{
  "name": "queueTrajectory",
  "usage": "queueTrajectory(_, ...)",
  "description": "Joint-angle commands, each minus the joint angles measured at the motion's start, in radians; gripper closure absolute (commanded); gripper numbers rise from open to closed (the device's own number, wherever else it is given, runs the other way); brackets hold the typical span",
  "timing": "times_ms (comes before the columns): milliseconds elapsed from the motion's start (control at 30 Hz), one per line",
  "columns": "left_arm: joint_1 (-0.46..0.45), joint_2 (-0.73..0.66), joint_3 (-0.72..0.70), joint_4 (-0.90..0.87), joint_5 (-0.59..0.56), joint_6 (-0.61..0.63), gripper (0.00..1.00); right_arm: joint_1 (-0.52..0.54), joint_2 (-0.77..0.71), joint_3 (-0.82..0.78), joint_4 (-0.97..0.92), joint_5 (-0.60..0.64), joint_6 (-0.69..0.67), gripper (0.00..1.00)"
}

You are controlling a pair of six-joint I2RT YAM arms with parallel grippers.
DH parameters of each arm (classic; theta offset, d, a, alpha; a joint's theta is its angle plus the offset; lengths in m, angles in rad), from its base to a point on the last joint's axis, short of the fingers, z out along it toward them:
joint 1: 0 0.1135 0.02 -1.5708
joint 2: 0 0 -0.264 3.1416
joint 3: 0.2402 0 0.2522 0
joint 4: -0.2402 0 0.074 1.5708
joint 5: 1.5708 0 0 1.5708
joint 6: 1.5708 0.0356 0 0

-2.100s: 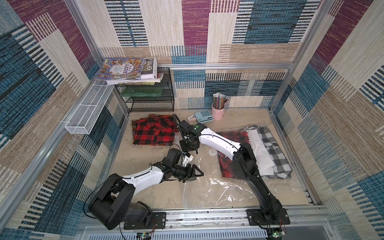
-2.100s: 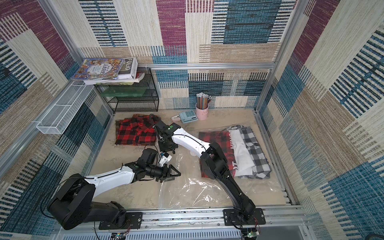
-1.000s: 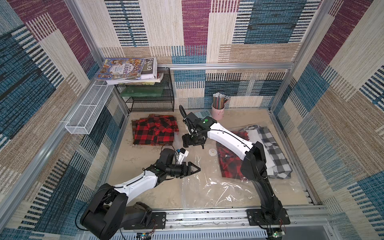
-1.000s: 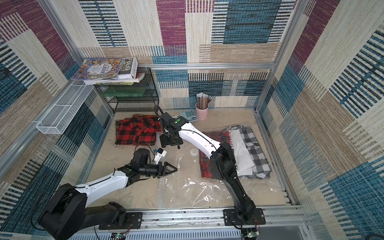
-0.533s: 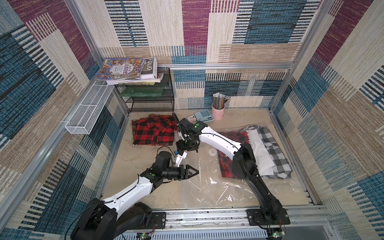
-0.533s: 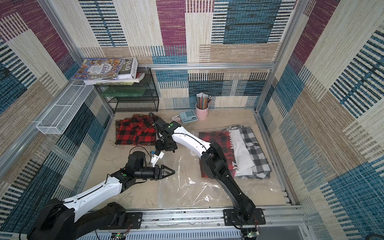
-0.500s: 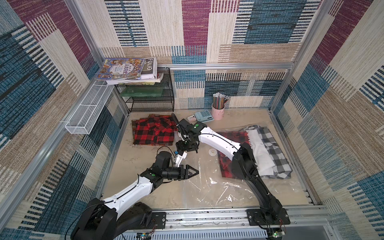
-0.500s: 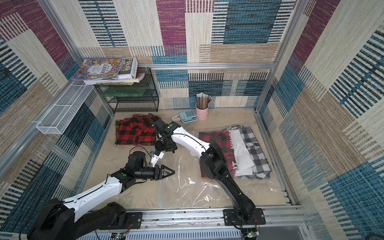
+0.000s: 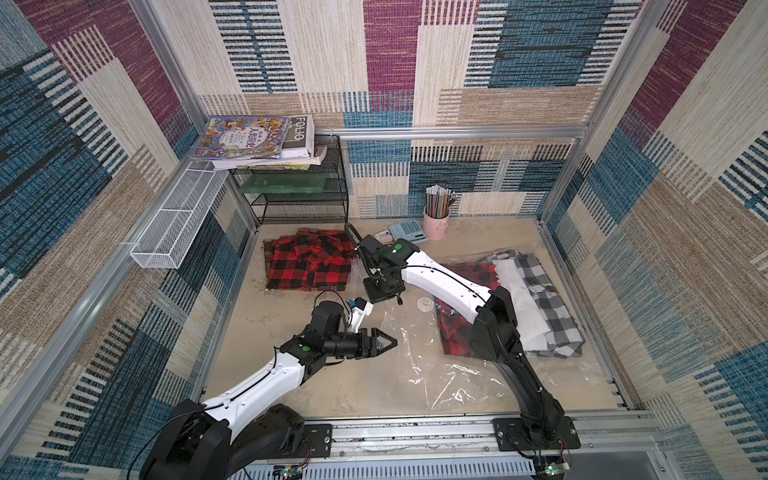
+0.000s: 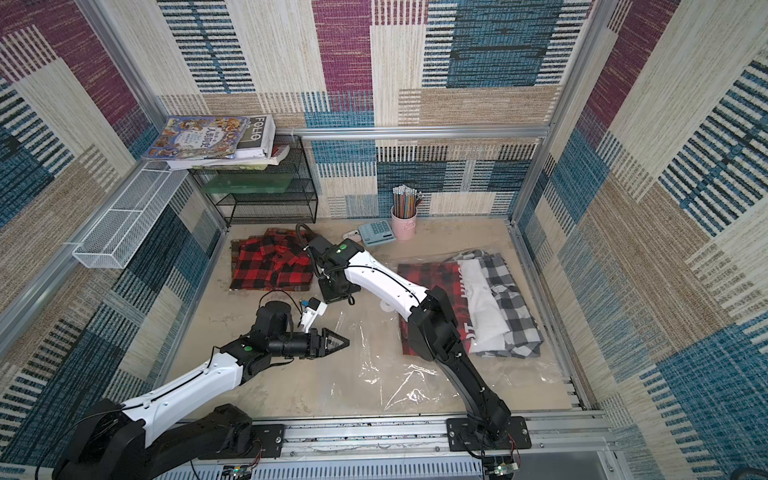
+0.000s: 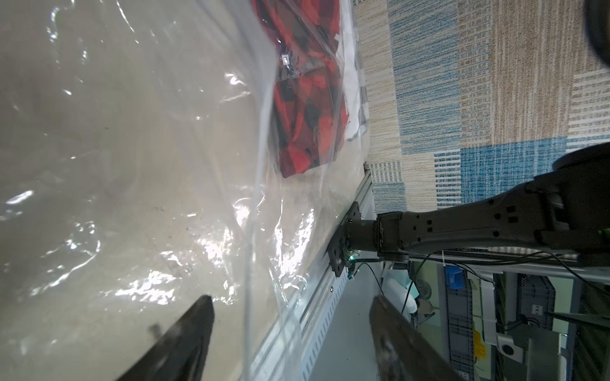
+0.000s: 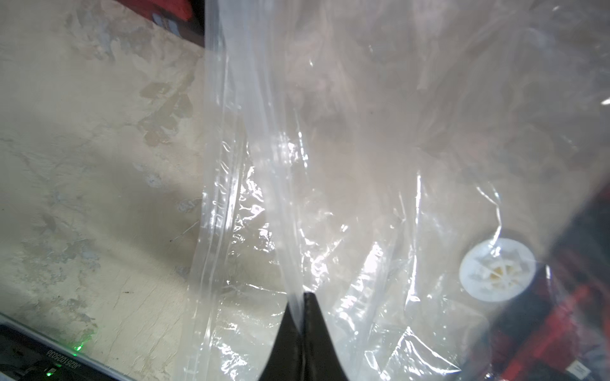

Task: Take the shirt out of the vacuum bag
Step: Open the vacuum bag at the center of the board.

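The right wrist view alone shows the grip. The right gripper (image 12: 303,296) has its two dark fingers (image 12: 290,336) pressed together on a fold of the vacuum bag (image 12: 363,132), and the clear film rises in a ridge straight from the tips. In both top views that gripper (image 9: 380,296) points down under its own wrist block, so its closure cannot be read there. The same wrist view shows the zip-seal edge (image 12: 214,198) as a ribbed band just beside the pinch, with bare table (image 12: 82,165) past it. On the other side of the fingertips the round white valve (image 12: 497,269) lies flat, and just beyond it the red plaid shirt (image 12: 561,316) is a blur under the film.

The left wrist view shows the left gripper (image 11: 290,298) with its fingers (image 11: 194,330) spread wide and a raised edge of the clear film between them. Crinkled film lies ahead of them, and the red plaid shirt (image 11: 303,115) sits well beyond the tips, inside the bag. Whether the tips touch the film cannot be told.

Only the top views give the layout. The left gripper (image 9: 392,341) hangs at the bag's near edge, near the right gripper but apart from it. The vacuum bag (image 9: 436,374) spreads away from both grippers toward the right arm's base. The red plaid shirt (image 9: 455,336) lies in it past the valve (image 9: 424,302), partly under the right arm (image 9: 440,282). A white shirt (image 9: 515,299) and a grey check shirt (image 9: 548,299) lie farther out. On the opposite side of the right gripper a second red plaid shirt (image 9: 309,266) lies on bare table, outside the bag.
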Motion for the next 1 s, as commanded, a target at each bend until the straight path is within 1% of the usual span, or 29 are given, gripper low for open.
queueTrajectory(0, 0.001, -0.008, -0.009, 0.008, -0.04, 0.001, 0.24, -0.012, -0.037, 0.004, -0.011, 0.033, 0.019, 1.0)
queueTrajectory(133, 0.015, -0.049, -0.013, -0.036, -0.127, -0.018, 0.22, -0.019, -0.083, 0.006, -0.004, 0.032, 0.021, 1.0)
queueTrajectory(267, 0.047, -0.14, -0.019, -0.107, -0.27, -0.053, 0.22, -0.028, -0.12, 0.006, -0.013, 0.032, 0.024, 1.0)
queueTrajectory(400, 0.09, -0.217, -0.02, -0.158, -0.326, -0.083, 0.24, -0.029, -0.15, 0.007, -0.014, 0.03, 0.028, 1.0)
queueTrajectory(467, 0.114, -0.219, -0.005, -0.185, -0.32, -0.083, 0.26, -0.027, -0.158, 0.006, -0.016, 0.029, 0.028, 1.0)
queueTrajectory(600, 0.138, -0.155, 0.046, -0.185, -0.266, -0.072, 0.27, -0.014, -0.171, 0.006, -0.011, 0.022, 0.028, 1.0)
queueTrajectory(767, 0.145, -0.109, 0.142, -0.212, -0.27, -0.043, 0.28, -0.003, -0.178, 0.006, -0.023, 0.023, 0.032, 1.0)
queueTrajectory(900, 0.142, -0.057, 0.27, -0.292, -0.219, 0.036, 0.29, 0.002, -0.181, 0.005, -0.013, 0.01, 0.033, 1.0)
queueTrajectory(967, 0.136, -0.038, 0.3, -0.313, -0.195, 0.062, 0.31, -0.001, -0.18, 0.007, -0.008, 0.004, 0.034, 1.0)
